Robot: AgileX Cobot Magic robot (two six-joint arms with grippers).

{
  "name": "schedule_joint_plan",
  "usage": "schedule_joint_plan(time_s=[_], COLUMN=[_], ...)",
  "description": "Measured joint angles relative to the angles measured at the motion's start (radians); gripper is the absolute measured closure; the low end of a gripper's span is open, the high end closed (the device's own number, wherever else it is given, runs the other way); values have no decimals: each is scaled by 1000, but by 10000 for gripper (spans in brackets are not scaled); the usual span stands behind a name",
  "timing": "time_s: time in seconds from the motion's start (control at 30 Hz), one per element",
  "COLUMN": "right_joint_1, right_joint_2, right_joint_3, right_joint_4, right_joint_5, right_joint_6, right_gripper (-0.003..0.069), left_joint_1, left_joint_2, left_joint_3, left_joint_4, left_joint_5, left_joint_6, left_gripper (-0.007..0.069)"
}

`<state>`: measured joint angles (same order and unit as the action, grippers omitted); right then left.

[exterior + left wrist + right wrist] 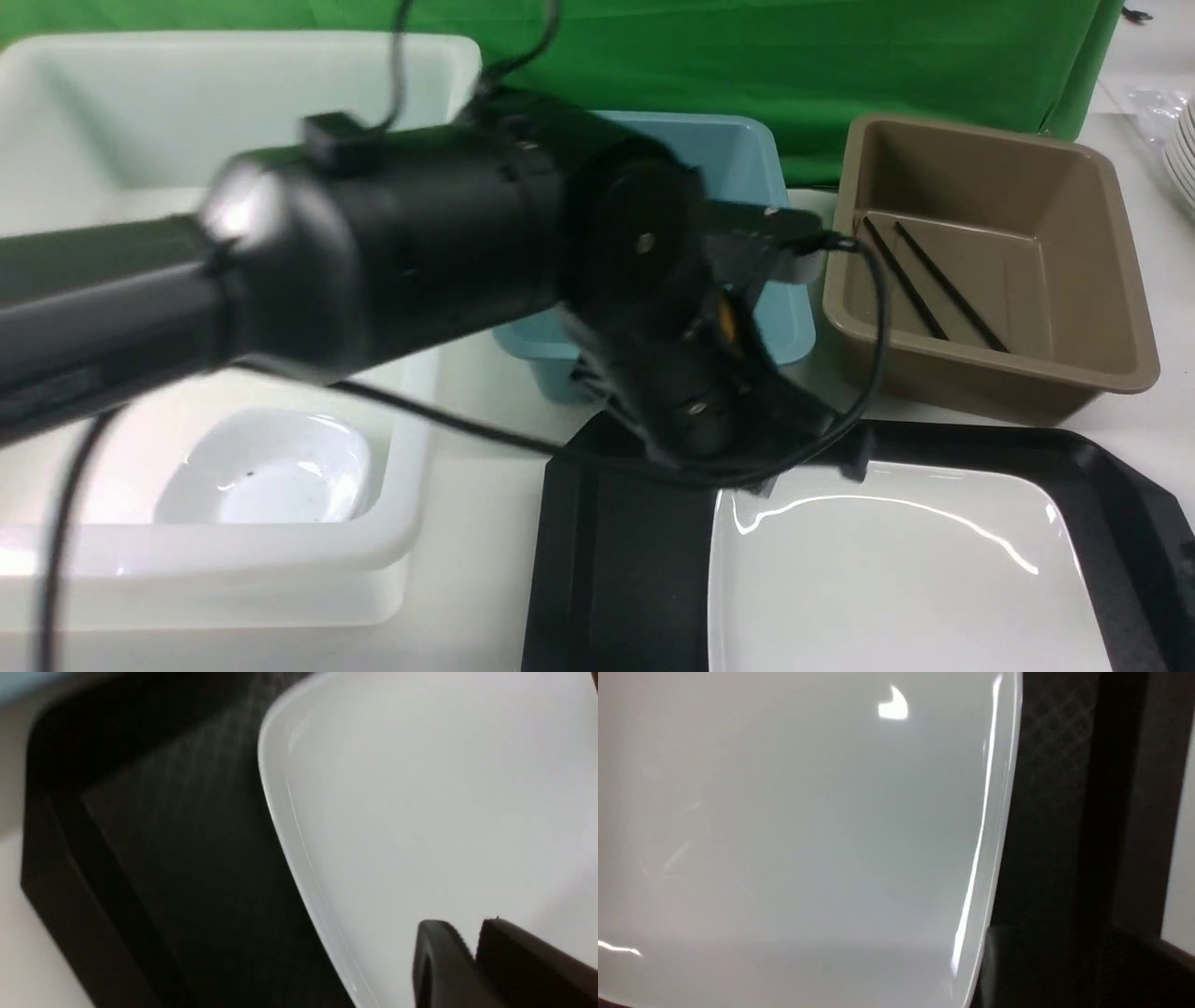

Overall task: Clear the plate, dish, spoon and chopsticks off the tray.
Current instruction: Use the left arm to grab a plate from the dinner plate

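white glossy plate [896,579] lies flat on the right part of the black tray [616,569]. over its far left corner hangs the left gripper [473,935], jaws a thin slit apart, pinching nothing. the right gripper's jaws are out of sight; cannot tell.

Glossy white and mirror-smooth on my front feed, the plate [887,569] gleams against the tray [616,560], matt black plastic whose fine cross-hatched grain shows on my right wrist camera. At nine o'clock, a dish [271,471] shines just as glazed inside the white bin [415,439], smooth plastic. At two o'clock, the brown bin [1088,271] looks satin plastic. Behind, green cloth [794,56] hangs matt.
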<state>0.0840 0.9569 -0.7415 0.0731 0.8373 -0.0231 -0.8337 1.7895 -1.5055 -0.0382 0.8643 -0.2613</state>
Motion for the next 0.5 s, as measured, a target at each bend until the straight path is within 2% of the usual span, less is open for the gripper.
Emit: schedule_joint_plan(time_s=[0.17,0.2,0.23,0.33,0.4,0.43,0.5], right_joint_1=[0,0,0,0,0,0,0], right_joint_2=[-170,-178,-202,-227,-229,-230,-230], right_joint_3=[0,0,0,0,0,0,0], right_joint_4=[2,2,2,2,2,3,5], right_joint_5=[53,54,65,82,85,87,87], right_joint_6=[7,7,8,8,8,8,8], right_gripper=[366,366,367,367,367,367,367], left_joint_1=[21,26,45,102,119,144,160], left_joint_2=[152,163,195,251,264,288,305], left_joint_3=[-114,-120,-140,-177,-186,-194,-196], left_joint_4=[16,12,-6,-63,-81,-119,-153], left_joint_5=[31,33,42,56,52,39,21], left_joint_6=[-9,-12,-24,3,31,86,140], left_gripper=[285,267,197,83,55,15,4])
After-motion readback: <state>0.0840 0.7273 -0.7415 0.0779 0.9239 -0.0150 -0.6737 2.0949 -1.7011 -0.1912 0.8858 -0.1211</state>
